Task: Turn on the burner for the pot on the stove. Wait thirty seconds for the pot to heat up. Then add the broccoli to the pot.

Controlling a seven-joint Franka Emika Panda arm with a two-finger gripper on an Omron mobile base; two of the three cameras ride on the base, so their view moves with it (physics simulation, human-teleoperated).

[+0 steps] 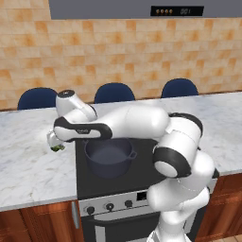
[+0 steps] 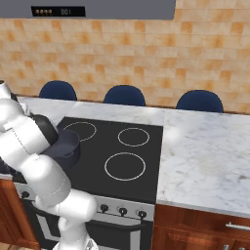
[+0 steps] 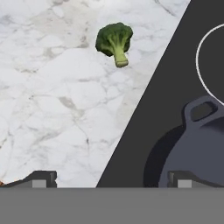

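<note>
hand view: released claw (image 3: 109, 177) hovers over the counter's (image 3: 48, 109) stove-side edge; next, descend and grasp the broccoli (image 3: 114, 41).

We count one wide, round, dark blue-grey metal pot (image 1: 108, 156), one small green broccoli floret with a paler stalk (image 3: 114, 41) at twelve o'clock in the hand view, and one flat black glass cooktop (image 2: 146, 161). Three thin white rings (image 2: 125, 166) show uncovered on its glass. Behind the marble counter (image 2: 205, 151), at twelve o'clock, stand three dark blue rounded chair backs (image 1: 113, 92). Six small dark knobs (image 1: 109, 206) sit on the silver front panel.
</note>
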